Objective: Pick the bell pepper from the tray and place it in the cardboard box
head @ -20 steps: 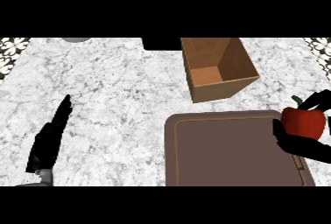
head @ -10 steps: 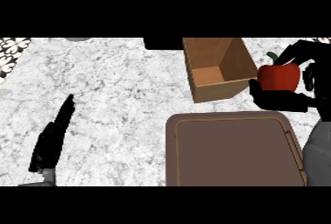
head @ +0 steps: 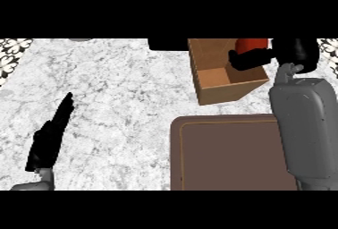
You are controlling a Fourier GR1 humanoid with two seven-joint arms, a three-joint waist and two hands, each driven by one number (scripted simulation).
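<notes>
White and grey marbled counter top (head: 119, 89), seen from steeply above, bearing an open brown cardboard box (head: 228, 89) toward the far edge, right of centre, and just in front of it a flat dark brown tray (head: 231, 152) with rounded corners, reaching the near edge.

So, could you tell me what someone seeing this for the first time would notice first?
The red bell pepper stands out first, held in the right robot hand at the upper right corner of the open cardboard box, near the view's top. Next comes the broad brown tray at the lower right. The left robot hand rests open at the lower left.
</notes>
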